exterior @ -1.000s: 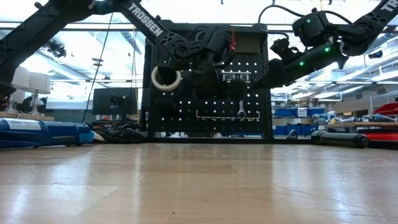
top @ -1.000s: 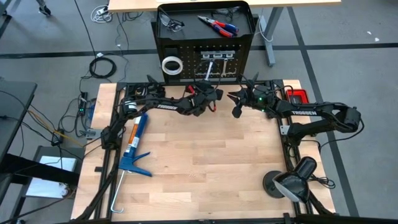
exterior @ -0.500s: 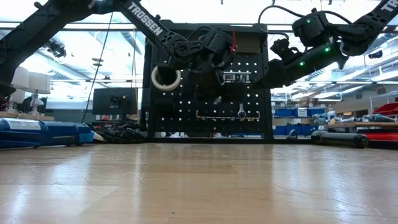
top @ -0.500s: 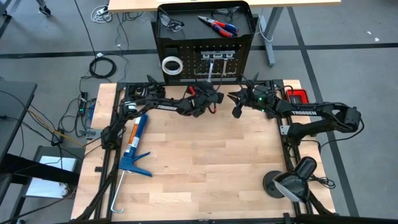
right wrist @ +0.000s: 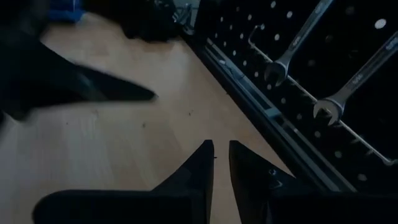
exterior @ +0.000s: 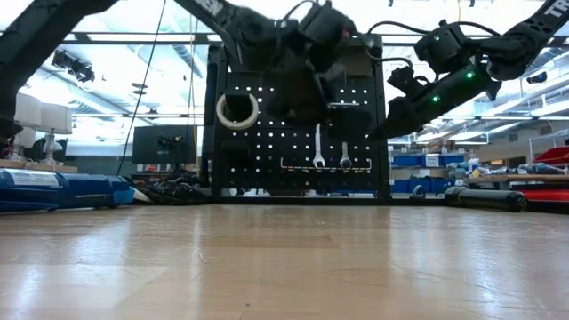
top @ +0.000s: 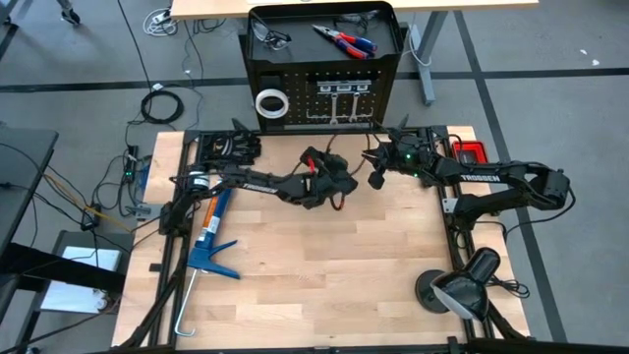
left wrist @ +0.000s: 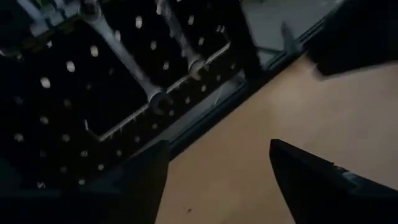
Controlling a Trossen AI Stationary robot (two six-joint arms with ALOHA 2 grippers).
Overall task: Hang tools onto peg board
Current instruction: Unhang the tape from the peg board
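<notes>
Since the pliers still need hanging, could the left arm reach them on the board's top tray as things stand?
Probably yes. The pliers lie uncovered on the peg board tray, and the left gripper is open and empty over the table; only the board's height stands between them.

In the left wrist view, the left gripper (left wrist: 217, 177) hangs empty over the pale wooden bench (left wrist: 298, 112), its two dark fingers (left wrist: 134, 177) spread wide apart. Beyond them stands the black peg board (left wrist: 56, 118), dotted with rows of small holes. Two silver wrenches (left wrist: 127, 62) hang against it side by side, their lower ends near a thin wire rail (left wrist: 155, 109).
</notes>
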